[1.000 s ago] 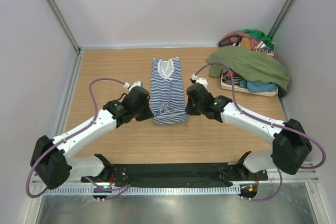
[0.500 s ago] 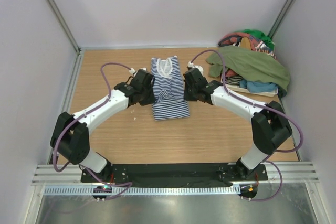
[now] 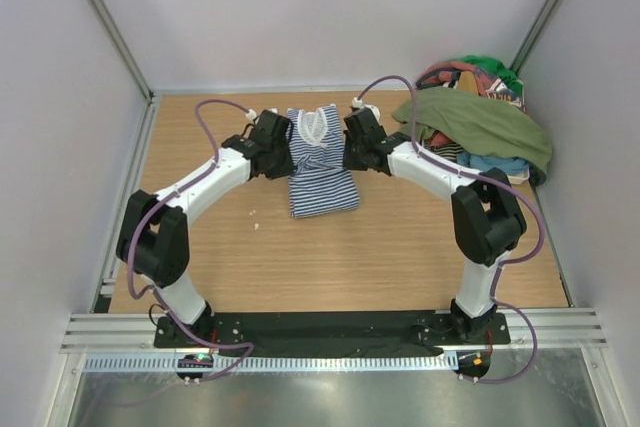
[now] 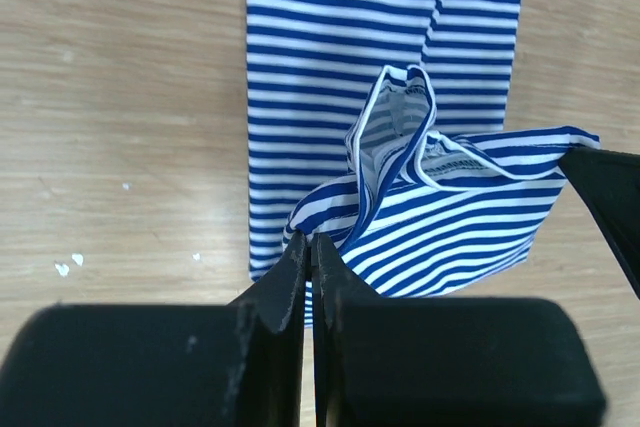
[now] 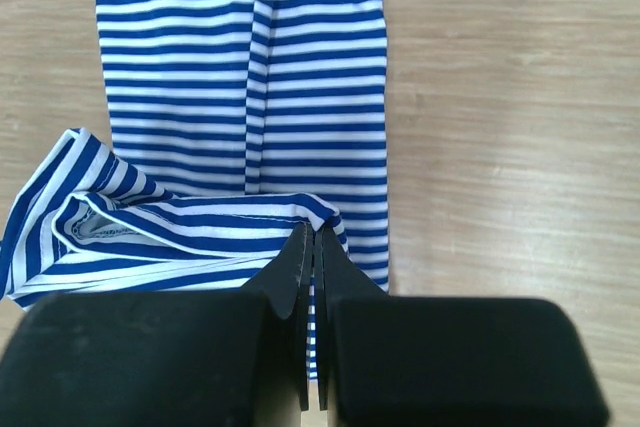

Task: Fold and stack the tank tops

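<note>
The striped tank top [image 3: 322,182] lies on the wooden table [image 3: 250,247], centred left to right and toward the far side, with its white-trimmed neck pointing far. It looks already narrowed into a long strip, which suits a fold end over end. The left gripper [image 3: 287,159] has its jaws pinched tight on the left corner of a raised band of the cloth, and the right gripper [image 3: 349,157] is clamped just as tightly on the right corner. In both wrist views the band hangs between the two claws and droops in its middle, with the flat striped body beneath it. Holding both corners level and apart keeps that edge stretched, so it should land square rather than bunched. The raised edge sits about midway along the strip, so I judge the fold to be half made, with the neck end as its likely landing place (the sagging middle could crease if the corners drift together).

The olive green tank top [image 3: 480,122] is draped over a heap of other clothes [image 3: 475,77] at the far right corner, well apart from both claws. It seems parked there to leave the centre of the table for one garment at a time, and it would be folded next and stacked on the striped one
</note>
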Robot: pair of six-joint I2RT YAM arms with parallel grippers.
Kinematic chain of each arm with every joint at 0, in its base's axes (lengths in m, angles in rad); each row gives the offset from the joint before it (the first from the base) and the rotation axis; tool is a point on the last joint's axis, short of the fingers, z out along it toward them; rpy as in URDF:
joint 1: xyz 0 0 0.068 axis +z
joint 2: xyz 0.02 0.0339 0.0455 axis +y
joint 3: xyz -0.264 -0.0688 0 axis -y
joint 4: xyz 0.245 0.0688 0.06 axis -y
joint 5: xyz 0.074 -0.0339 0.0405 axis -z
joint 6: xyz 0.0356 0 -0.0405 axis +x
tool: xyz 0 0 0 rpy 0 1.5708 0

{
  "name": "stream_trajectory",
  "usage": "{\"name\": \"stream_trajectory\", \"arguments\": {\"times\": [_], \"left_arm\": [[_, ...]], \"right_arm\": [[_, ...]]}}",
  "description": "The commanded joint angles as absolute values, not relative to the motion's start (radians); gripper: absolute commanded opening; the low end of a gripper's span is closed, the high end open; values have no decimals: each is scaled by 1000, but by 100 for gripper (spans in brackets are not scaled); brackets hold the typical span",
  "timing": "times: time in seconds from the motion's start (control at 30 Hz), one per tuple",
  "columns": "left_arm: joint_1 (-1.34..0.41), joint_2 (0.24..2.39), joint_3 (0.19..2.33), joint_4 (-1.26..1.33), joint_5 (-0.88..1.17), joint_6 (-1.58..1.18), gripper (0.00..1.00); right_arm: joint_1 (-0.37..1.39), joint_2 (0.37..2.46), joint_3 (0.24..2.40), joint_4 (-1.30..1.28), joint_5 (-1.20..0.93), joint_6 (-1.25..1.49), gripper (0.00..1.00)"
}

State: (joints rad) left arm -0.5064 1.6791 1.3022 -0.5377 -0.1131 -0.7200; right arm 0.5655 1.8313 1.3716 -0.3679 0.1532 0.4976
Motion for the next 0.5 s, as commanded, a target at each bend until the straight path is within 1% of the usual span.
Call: {"name": "stream_trajectory", "arguments": {"times": [0.0, 0.47], "left_arm": [[-476, 1730, 1367, -511, -111, -681, 0], [-427, 1928, 1485, -479, -95, -640, 0]], "right_arm": [[543, 1871, 1452, -327, 146, 474, 1], [491, 2019, 1564, -276, 91, 483, 1]]}}
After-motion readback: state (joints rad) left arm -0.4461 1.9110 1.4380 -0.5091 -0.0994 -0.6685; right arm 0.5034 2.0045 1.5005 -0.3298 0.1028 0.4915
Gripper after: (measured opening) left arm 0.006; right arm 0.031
